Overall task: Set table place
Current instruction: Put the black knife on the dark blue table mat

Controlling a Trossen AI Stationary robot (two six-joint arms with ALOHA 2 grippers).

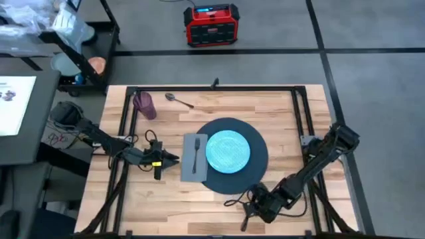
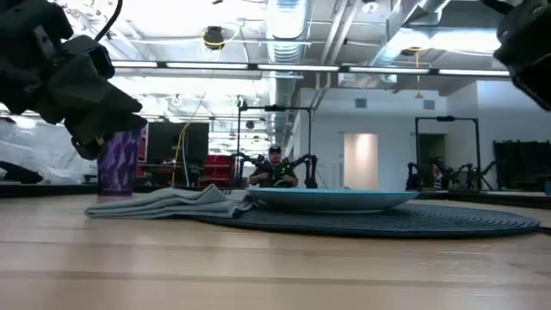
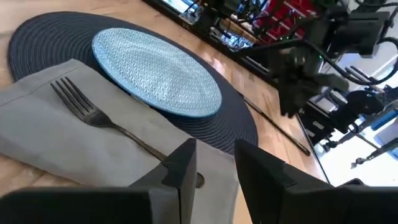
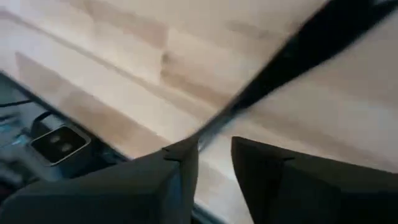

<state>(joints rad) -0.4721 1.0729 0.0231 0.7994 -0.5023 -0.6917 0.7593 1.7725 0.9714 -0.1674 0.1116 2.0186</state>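
Just ahead of the left gripper (image 1: 174, 158) lies one grey square cloth napkin (image 1: 194, 157) with one dark metal fork (image 1: 196, 155) on top, and beyond these the large flat round dark navy woven mat (image 1: 255, 143), the place, sits mid-way across the light wood plank table (image 1: 179, 206) with its black rail frame. One light blue round patterned plate (image 1: 228, 151) rests on that mat. This gripper's fingers (image 3: 181, 167) stand a narrow gap apart with nothing between them, their tips over the near edge of the napkin by the fork's handle end.

Only the high view shows one silver spoon (image 1: 178, 99) lying on the wood at the far edge, well apart from both grippers, next to one purple plastic tumbler (image 1: 145, 105). The low view shows that tumbler (image 2: 119, 160) standing upright behind the left arm, and a person seated far back in the room. The high view alone shows one red and black box (image 1: 211, 24) on the floor past the table.

Near the table's front edge, just past the mat's rim, is the right gripper (image 1: 250, 214). Its wrist view shows its fingers (image 4: 180, 163) slightly parted and empty, over bare wood and a blurred dark table knife
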